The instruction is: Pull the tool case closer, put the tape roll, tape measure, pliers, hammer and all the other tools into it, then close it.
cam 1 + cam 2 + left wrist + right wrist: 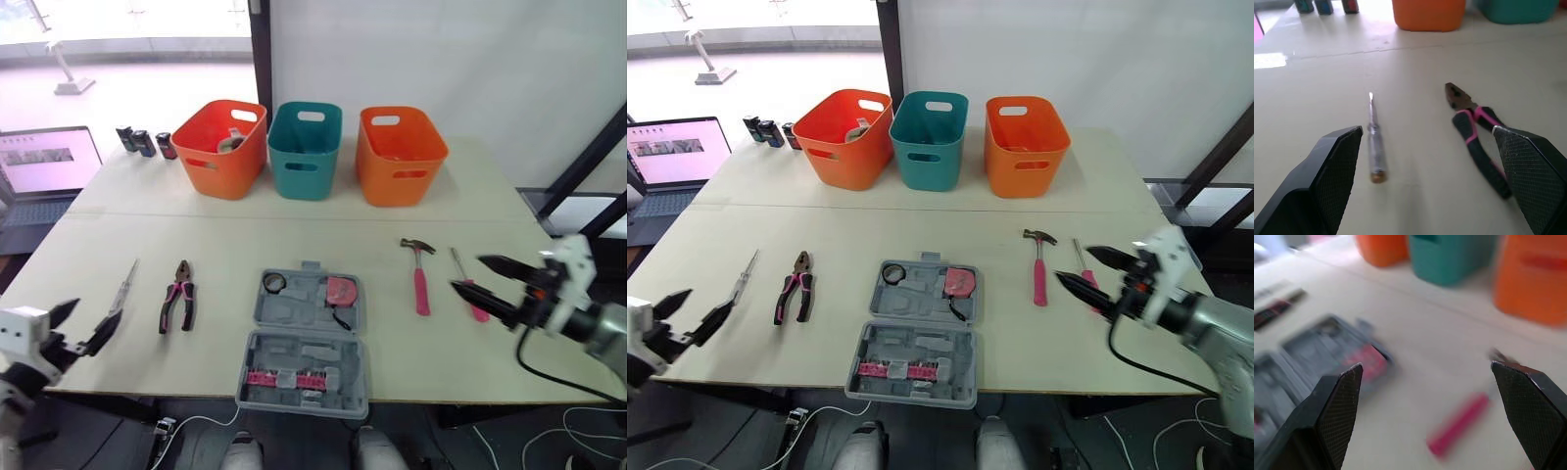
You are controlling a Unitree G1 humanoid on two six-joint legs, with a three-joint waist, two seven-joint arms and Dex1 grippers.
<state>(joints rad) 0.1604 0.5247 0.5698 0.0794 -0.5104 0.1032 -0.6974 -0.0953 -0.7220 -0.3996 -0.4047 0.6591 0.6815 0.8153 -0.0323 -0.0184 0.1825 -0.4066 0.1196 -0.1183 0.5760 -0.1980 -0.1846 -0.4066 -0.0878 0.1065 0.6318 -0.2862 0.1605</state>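
Note:
The grey tool case (304,377) lies open at the table's front middle. A black tape roll (274,283) and a pink tape measure (342,290) sit in its far half. Left of it lie pink-handled pliers (178,294) and a clear-handled screwdriver (124,284). To the right are a pink-handled hammer (419,269) and a pink screwdriver (470,297). My left gripper (98,311) is open and empty near the front left edge, short of the clear screwdriver (1374,142) and pliers (1479,132). My right gripper (466,272) is open and empty over the pink screwdriver, beside the hammer (1459,423).
Two orange bins (220,147) (400,154) and a teal bin (305,149) stand in a row at the back. Small dark items (145,142) sit at the back left. A laptop (44,166) is off the table's left side.

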